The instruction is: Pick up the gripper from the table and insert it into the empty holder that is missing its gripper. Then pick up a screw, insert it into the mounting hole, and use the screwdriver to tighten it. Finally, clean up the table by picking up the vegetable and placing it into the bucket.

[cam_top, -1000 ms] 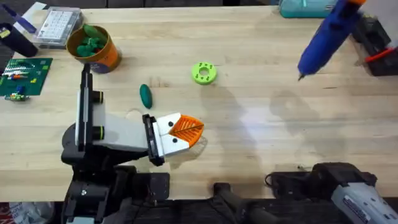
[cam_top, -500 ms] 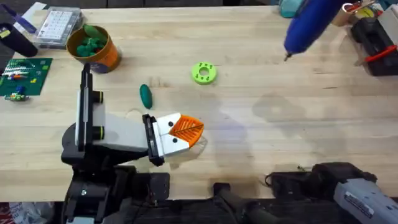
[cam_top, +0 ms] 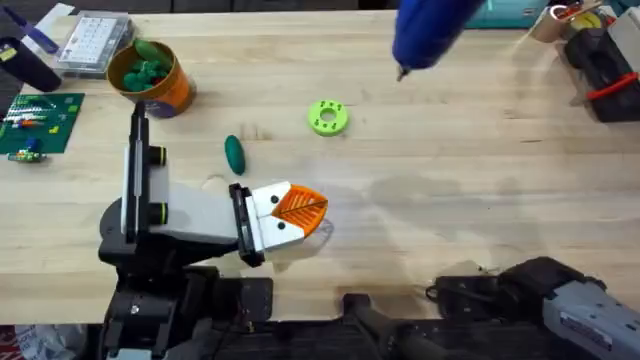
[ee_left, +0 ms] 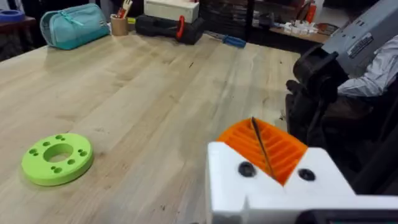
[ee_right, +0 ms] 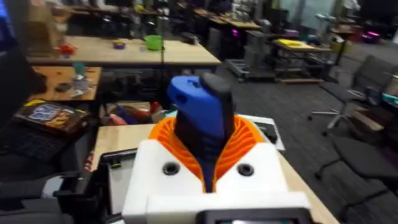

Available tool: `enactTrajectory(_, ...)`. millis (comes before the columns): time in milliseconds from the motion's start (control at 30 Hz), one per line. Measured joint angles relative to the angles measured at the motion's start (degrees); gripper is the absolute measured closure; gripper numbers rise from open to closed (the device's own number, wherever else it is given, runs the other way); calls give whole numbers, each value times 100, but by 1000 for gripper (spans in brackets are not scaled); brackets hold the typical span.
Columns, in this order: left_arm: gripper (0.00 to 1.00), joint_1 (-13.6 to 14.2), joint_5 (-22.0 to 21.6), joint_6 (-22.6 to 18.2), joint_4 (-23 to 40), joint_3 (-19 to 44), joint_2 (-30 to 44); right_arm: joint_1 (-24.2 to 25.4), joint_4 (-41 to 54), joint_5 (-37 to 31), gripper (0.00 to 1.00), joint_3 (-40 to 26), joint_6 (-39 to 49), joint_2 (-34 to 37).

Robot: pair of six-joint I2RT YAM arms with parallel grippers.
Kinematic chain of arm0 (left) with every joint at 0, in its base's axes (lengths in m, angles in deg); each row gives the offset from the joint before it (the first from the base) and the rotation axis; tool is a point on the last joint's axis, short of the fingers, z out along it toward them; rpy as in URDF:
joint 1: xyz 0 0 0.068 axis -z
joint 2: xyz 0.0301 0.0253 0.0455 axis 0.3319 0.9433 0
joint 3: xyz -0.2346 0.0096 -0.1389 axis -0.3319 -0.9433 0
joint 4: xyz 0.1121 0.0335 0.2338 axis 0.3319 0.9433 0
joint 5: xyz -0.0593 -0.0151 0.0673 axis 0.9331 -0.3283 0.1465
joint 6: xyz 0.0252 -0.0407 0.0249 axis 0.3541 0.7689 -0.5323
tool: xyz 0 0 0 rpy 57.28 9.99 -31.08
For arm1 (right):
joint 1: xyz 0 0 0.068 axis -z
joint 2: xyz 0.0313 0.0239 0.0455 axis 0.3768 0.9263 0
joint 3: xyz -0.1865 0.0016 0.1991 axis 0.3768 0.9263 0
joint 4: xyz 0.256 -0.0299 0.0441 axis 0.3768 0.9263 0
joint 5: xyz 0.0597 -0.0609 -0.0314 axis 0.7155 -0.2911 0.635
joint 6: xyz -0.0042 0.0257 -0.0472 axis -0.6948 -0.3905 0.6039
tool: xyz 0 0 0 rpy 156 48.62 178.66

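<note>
The holder [cam_top: 190, 215] lies at the table's near left, a white segment with a black end plate. The gripper [cam_top: 290, 210] sits against that plate, orange wedge tips pointing right and pressed together. The left wrist view shows it as my left gripper [ee_left: 264, 148], shut on nothing, white blocks with dark dots. High over the far middle of the table hangs the blue screwdriver [cam_top: 430, 30], bit pointing down. My right gripper [ee_right: 208, 152] is shut on its blue body [ee_right: 198, 112]. The dark green vegetable [cam_top: 234, 153] lies beyond the holder. The orange bucket [cam_top: 170, 92] stands far left. No screw can be made out.
A lime-green ring disc [cam_top: 327, 117] lies mid-table, also seen as the ring disc [ee_left: 57, 158]. A clear parts box [cam_top: 92, 42] and a green circuit board [cam_top: 35, 122] sit far left. A teal pouch [ee_left: 74, 25] and black tools [cam_top: 600, 70] line the far right.
The screwdriver has swung from the far right toward the far middle of the table, rising closer under the camera. The holder, gripper piece and vegetable have stayed put.
</note>
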Motion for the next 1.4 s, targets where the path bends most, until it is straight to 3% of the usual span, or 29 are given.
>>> enactTrajectory(433,992,0,0,0,0,0,0,-1082,-261,1,950,-537,-404,905)
enactTrajectory(867,992,0,0,0,0,0,0,-1921,-293,-2,950,-555,-392,1319)
enactTrajectory(1400,992,0,0,0,0,0,0,-2763,-286,22,950,-555,545,1424)
